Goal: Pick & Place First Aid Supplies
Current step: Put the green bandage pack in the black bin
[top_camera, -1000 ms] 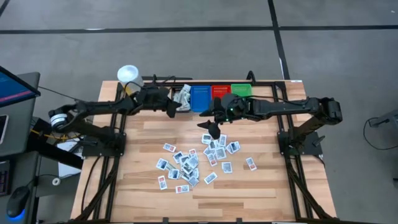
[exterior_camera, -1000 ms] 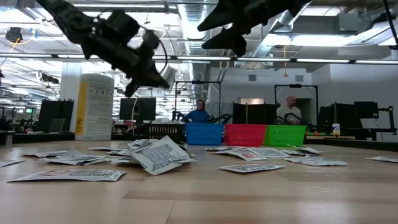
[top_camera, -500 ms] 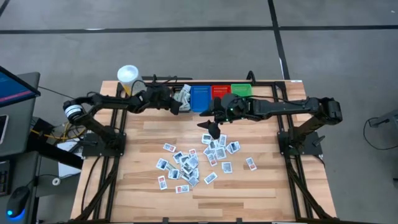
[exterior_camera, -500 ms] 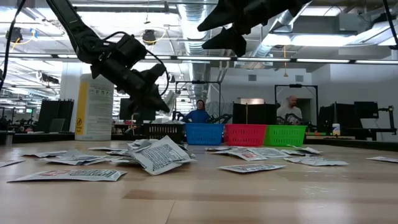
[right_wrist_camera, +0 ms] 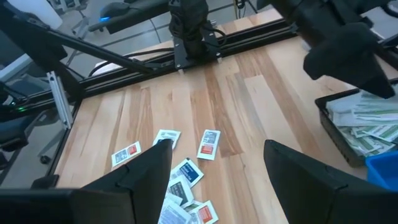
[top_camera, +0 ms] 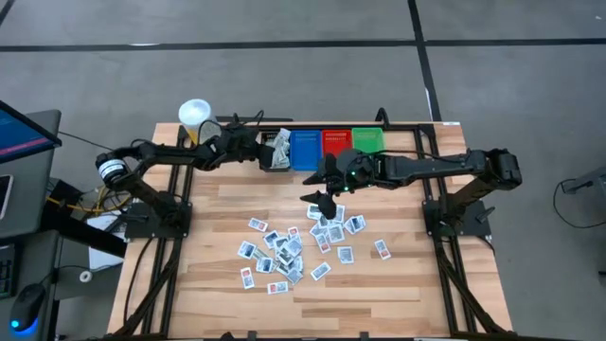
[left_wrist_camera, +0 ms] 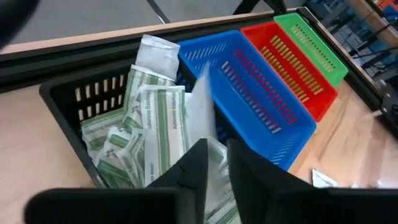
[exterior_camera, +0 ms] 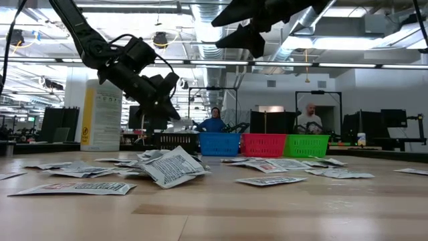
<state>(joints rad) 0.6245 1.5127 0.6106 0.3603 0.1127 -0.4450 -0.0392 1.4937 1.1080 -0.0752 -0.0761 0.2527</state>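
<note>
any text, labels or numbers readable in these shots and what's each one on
No text here can be read well enough to quote.
White tub: yellow label with dark print, too small to read.
Large packets in the black bin: green lines of print, blurred.
Small packets on the table: blue, red and dark marks only.
Front packet in the low view: fine print, illegible.

Small flat white packets (top_camera: 289, 249) strewn mid-table, several overlapping
</note>
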